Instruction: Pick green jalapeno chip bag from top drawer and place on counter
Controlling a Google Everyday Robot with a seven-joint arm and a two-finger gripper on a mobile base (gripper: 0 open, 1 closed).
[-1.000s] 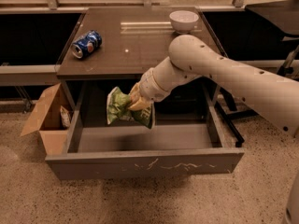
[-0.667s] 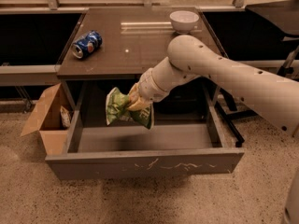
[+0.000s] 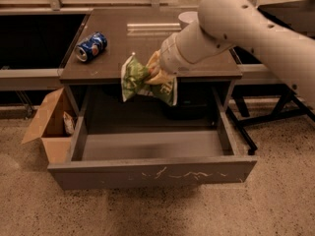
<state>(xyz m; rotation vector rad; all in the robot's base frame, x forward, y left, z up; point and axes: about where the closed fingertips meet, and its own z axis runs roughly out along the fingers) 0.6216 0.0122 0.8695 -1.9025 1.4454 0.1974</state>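
My gripper (image 3: pixel 153 73) is shut on the green jalapeno chip bag (image 3: pixel 134 80), a crinkled light-green foil bag with white lettering. It holds the bag in the air at the front edge of the counter (image 3: pixel 147 43), above the open top drawer (image 3: pixel 152 168). The bag hangs down from the fingers, partly in front of the counter's edge. The drawer is pulled fully out and its grey inside shows a black object at the back. My white arm reaches in from the upper right.
A blue soda can (image 3: pixel 91 46) lies on its side at the counter's left. A white bowl (image 3: pixel 188 18) stands at the back, partly behind my arm. An open cardboard box (image 3: pixel 49 127) with a small pale packet (image 3: pixel 69 123) stands on the floor left of the drawer.
My gripper has lifted the chip bag up out of the drawer to counter height. The view has not changed.
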